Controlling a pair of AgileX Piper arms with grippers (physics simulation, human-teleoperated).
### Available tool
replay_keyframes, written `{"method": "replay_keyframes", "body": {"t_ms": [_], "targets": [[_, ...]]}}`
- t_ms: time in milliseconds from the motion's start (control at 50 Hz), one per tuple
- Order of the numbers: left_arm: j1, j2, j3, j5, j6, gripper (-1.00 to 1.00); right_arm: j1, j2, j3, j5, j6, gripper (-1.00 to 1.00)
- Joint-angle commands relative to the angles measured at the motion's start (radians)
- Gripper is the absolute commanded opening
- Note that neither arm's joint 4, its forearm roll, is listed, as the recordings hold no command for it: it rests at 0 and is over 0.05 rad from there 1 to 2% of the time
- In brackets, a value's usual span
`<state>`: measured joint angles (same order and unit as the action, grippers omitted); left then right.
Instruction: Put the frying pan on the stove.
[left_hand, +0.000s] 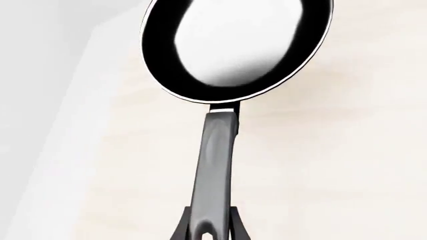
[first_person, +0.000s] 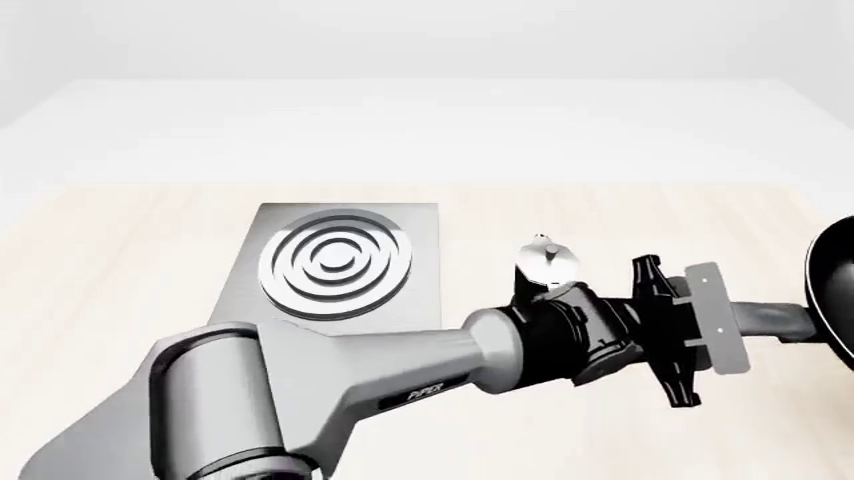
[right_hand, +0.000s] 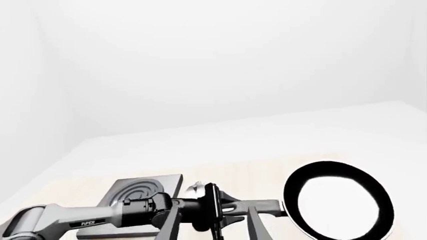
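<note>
My left gripper (first_person: 750, 322) is shut on the long dark grey handle of the frying pan (first_person: 835, 290). The arm reaches far to the right, and the round black pan is cut off by the right edge of the front view. In the left wrist view the pan (left_hand: 233, 45) shows its pale glossy inside, with my fingers (left_hand: 235, 226) clamped at the handle's loop end. The stove (first_person: 340, 265), a grey square slab with concentric rings, lies well to the left of the pan. My right gripper (right_hand: 213, 231) is open and empty, looking at the pan (right_hand: 337, 202) and the stove (right_hand: 141, 192).
A black-and-silver moka pot (first_person: 545, 262) stands just right of the stove, behind my left arm; it also shows in the right wrist view (right_hand: 195, 189). The light wooden table (first_person: 134, 260) runs out to a white surround at the back.
</note>
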<state>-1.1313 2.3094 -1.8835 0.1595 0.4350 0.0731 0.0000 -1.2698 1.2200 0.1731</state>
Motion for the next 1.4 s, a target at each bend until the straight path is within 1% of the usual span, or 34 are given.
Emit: {"method": "replay_keyframes", "body": {"t_ms": [20,220,300,340,460,500,560,720,880,1000,1060,1080,1100,1120,1140,1400], "targets": [[0.015,-0.066,-0.081,0.062,0.059,-1.00,-0.001,0.000,0.023,0.000,-0.005,1.00],[0.044,-0.103,-0.111,0.103,0.060,-1.00,-0.001,0.000,0.020,0.000,-0.010,1.00],[0.067,-0.120,-0.114,0.115,0.065,-1.00,-0.002,0.000,0.018,0.000,-0.008,1.00],[0.084,-0.121,-0.133,0.128,0.064,-1.00,-0.003,0.000,0.018,0.000,-0.007,1.00],[0.107,-0.151,-0.118,0.140,0.073,-1.00,-0.003,0.000,0.015,0.000,-0.012,1.00],[0.129,-0.165,-0.111,0.143,0.083,-1.00,-0.004,0.000,0.013,0.000,-0.015,1.00],[0.147,-0.170,-0.122,0.152,0.083,-1.00,-0.004,0.000,0.013,0.000,-0.016,1.00],[0.172,-0.247,-0.043,0.141,0.086,-1.00,-0.002,0.000,0.009,0.000,-0.026,1.00],[0.203,-0.304,-0.009,0.148,0.081,-1.00,-0.001,0.000,0.005,0.000,-0.036,1.00],[0.219,-0.356,0.050,0.134,0.082,-1.00,0.000,0.000,0.002,0.000,-0.042,1.00],[0.226,-0.367,0.059,0.133,0.081,-1.00,0.000,0.000,0.002,0.000,-0.045,1.00],[0.234,-0.387,0.087,0.127,0.084,-1.00,0.000,0.000,0.001,0.000,-0.048,1.00],[0.234,-0.388,0.088,0.126,0.084,-1.00,0.000,0.000,0.001,0.000,-0.048,1.00],[0.244,-0.401,0.117,0.120,0.090,-1.00,0.000,0.000,0.000,0.000,-0.049,1.00],[0.244,-0.401,0.118,0.119,0.090,-1.00,0.000,0.000,0.000,0.000,-0.049,1.00],[0.300,-0.525,0.269,0.082,0.080,-1.00,0.005,0.000,-0.009,0.000,-0.065,1.00]]}}
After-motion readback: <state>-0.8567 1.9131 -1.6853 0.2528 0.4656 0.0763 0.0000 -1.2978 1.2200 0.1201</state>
